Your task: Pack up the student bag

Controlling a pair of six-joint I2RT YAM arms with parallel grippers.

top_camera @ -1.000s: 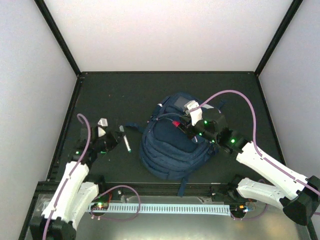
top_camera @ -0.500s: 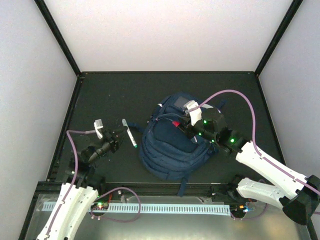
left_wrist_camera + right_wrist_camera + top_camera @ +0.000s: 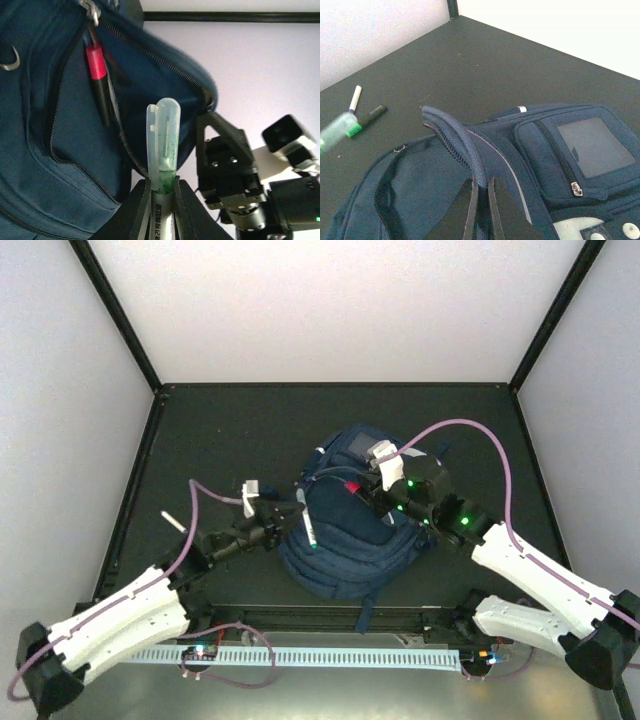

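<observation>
At the far left a white pen (image 3: 172, 521) lies on the desk (image 3: 220, 430), not yet collected. The big change is in the left arm. A second ago it was over the left part of the desk, with the green marker (image 3: 162, 145) already in its hand. Now it has swung right, and the left hand (image 3: 161, 187) is at the left flank of the student bag (image 3: 340, 550). That hand is pinching the marker by its barrel, the clear-capped end pointing ahead at the dark gap behind the bag's zip. So the pick-up is done and the marker is roughly lined up for insertion, though it is not yet inside.

The bag sits in the middle of the desk and has not shifted. A red-capped pen (image 3: 95, 62) already stands in its opening, so packing looks partly done.

On the right nothing has moved. The right hand (image 3: 480, 192) stays pressed together on the zip edge (image 3: 455, 135) of the bag, holding it raised so the mouth gapes toward the incoming marker. This hold probably has to last until the left hand lets go inside the bag.
</observation>
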